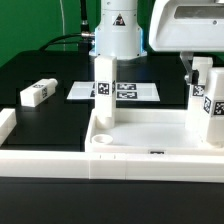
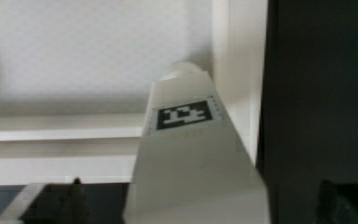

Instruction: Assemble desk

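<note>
A: Desk top (image 1: 140, 142), where?
B: Flat on the black counter (image 1: 70, 70), rim up, at the front of the exterior view.
A: Legs?
B: Left leg (image 1: 105, 90) and right leg (image 1: 208, 100), named by the exterior view's sides, upright in the far corners, tags showing. Loose leg (image 1: 35, 93) on its side on the counter, well apart toward the exterior view's left.
A: End effector (image 2: 202, 203)?
B: Above a third leg, upright in the near right corner, jaws wide apart, one on each side, clear gaps in the wrist view. Gripping nothing.
A: Behind the left leg?
B: Marker board (image 1: 145, 90), flat on the counter.
</note>
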Controlling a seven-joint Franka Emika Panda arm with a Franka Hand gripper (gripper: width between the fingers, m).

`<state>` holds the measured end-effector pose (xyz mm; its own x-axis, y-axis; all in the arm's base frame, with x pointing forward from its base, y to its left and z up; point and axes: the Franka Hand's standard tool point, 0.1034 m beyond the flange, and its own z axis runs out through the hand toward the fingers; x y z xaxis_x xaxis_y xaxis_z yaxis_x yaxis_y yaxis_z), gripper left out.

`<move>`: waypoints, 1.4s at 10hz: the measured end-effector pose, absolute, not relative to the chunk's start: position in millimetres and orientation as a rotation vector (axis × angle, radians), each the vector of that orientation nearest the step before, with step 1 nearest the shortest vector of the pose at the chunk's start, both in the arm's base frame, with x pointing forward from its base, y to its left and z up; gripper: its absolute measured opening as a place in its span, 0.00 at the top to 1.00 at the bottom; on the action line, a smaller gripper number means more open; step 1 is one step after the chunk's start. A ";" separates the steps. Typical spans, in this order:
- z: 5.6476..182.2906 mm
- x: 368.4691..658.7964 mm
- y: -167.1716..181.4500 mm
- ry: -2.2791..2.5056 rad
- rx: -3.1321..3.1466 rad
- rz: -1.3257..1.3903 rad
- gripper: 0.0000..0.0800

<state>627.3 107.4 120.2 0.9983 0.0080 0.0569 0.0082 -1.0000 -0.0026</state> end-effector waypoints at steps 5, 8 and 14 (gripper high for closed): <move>119.0 627.7 105.6 -0.131 -3.138 -0.090 0.64; 118.9 627.6 105.7 0.004 -3.136 -0.089 0.64; 118.3 627.5 103.9 0.686 -3.047 -0.084 0.64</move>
<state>627.5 103.9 118.3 0.9023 -0.4284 0.0485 -0.4275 -0.9036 -0.0285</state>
